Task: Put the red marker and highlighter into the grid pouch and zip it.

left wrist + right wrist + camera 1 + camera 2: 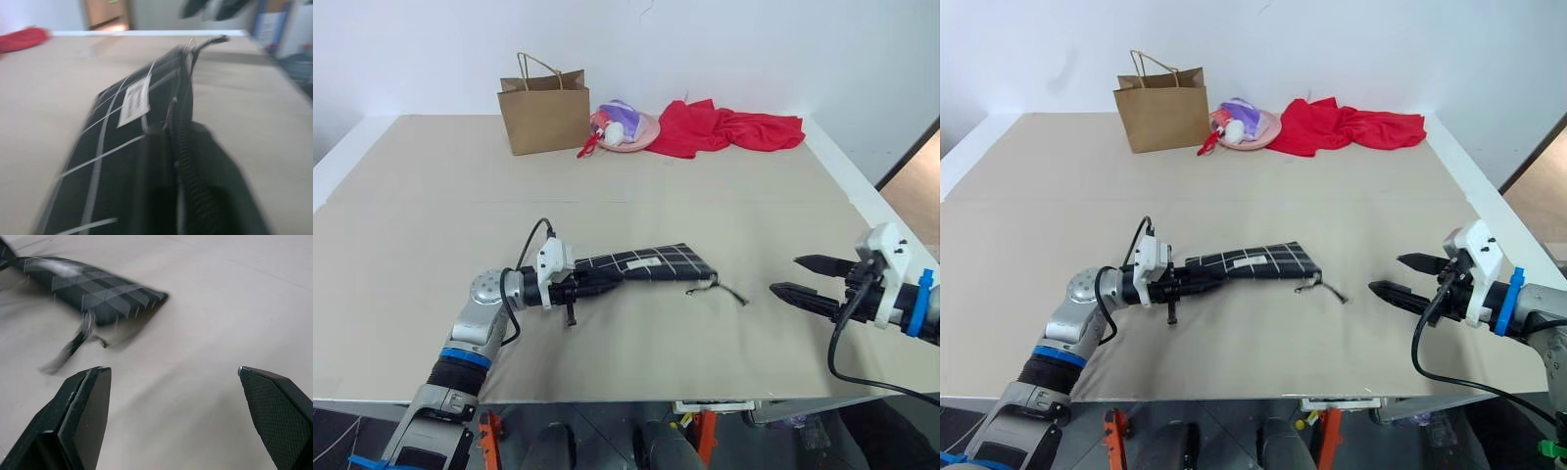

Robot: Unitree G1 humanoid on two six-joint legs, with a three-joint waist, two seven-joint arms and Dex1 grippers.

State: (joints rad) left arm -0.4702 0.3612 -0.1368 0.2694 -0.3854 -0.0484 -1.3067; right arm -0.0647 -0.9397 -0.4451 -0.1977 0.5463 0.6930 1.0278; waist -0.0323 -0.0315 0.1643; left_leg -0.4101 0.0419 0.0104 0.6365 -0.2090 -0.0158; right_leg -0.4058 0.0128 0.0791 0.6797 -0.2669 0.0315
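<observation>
1. L gripper (599, 280) points sideways toward the robot's right, low over the table (431, 225). Its black fingers reach onto the near end of the grid pouch (651, 262); that end looks lifted off the table at the fingers. Can't tell from the pics if the jaws are clamped or just loosely around the fabric.
2. Grid pouch runs from the L gripper toward the table's centre, far end held off the surface. White label (135, 101) sits on its upper face; zipper (185, 122) runs along one edge in the L wrist view.
3. Zipper pull cord (722, 287) trails out of the pouch's far end and hangs loose above the table, toward the R side.
4. R gripper (800, 275) is near the table's R edge, pointing back toward the pouch, jaws spread wide w/ nothing between them. Well apart from the pouch and clear of the cord.
5. Red marker and highlighter: can't make out either one.
6. Far side of the table: brown paper bag (544, 115) upright, pink plate (636, 135) w/ small items just beside it, then a crumpled red cloth (729, 127) beside the plate.
</observation>
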